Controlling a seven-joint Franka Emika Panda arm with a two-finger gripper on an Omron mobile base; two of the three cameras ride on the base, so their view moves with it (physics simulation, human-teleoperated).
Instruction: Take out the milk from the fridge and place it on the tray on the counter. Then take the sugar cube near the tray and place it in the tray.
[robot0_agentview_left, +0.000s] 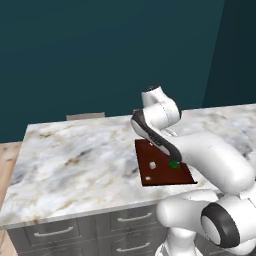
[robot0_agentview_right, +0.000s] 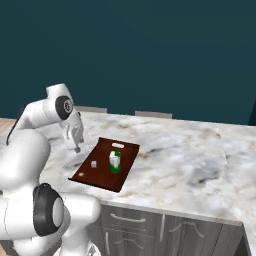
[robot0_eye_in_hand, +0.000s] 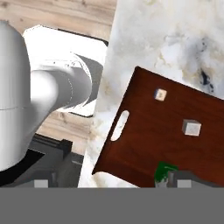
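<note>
The milk (robot0_agentview_right: 115, 161) stands upright on the dark reddish-brown tray (robot0_agentview_right: 102, 175) on the marbled counter (robot0_agentview_right: 190, 155). In the left base view my arm covers most of the milk (robot0_agentview_left: 174, 163). The white sugar cube (robot0_agentview_right: 93, 163) lies on the tray left of the milk, and a smaller pale cube (robot0_eye_in_hand: 161, 94) lies nearer the tray's edge. My gripper (robot0_agentview_right: 76, 147) hangs above the tray's left edge, open, with nothing between its fingers. From the hand view the gripper (robot0_eye_in_hand: 111, 183) looks down on the tray (robot0_eye_in_hand: 148, 135), the sugar cube (robot0_eye_in_hand: 191, 127) and the milk's green top (robot0_eye_in_hand: 165, 171).
The counter (robot0_agentview_left: 75, 155) stretches wide to the left of the tray (robot0_agentview_left: 165, 175). Dark grey drawers (robot0_agentview_right: 150, 225) with silver handles run below its front edge. Two low grey chair backs (robot0_agentview_right: 153, 114) show behind the far edge. Wooden floor (robot0_eye_in_hand: 65, 13) lies beside the counter.
</note>
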